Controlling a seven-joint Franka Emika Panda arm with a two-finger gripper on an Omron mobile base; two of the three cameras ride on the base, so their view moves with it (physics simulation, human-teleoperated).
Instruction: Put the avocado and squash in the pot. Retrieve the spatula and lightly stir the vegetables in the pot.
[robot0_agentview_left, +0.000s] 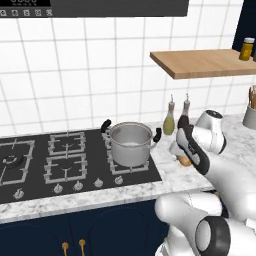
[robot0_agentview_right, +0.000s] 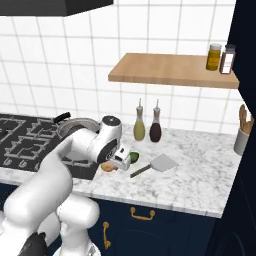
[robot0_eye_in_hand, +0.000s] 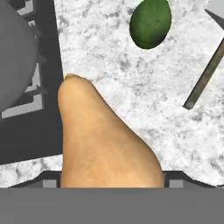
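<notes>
Gripper low over squash, counter right of hob

No readable writing anywhere. One squash (robot0_eye_in_hand: 103, 144) lay on the marble just off the hob's right edge, gripper (robot0_agentview_right: 118, 162) down on it; whether the jaws had clenched I couldn't tell. One avocado (robot0_eye_in_hand: 150, 23) lay just beyond the squash, one spatula (robot0_agentview_right: 154, 165) to the right of it, apart. One pot (robot0_agentview_left: 130, 144) sat on the near right burner, empty. Two bottles (robot0_agentview_right: 147, 126) stood at the wall; bare counter right of the spatula.

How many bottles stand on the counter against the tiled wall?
2: a yellow-green bottle and a dark bottle, side by side on the marble counter under the wooden shelf. No others show there.
</notes>
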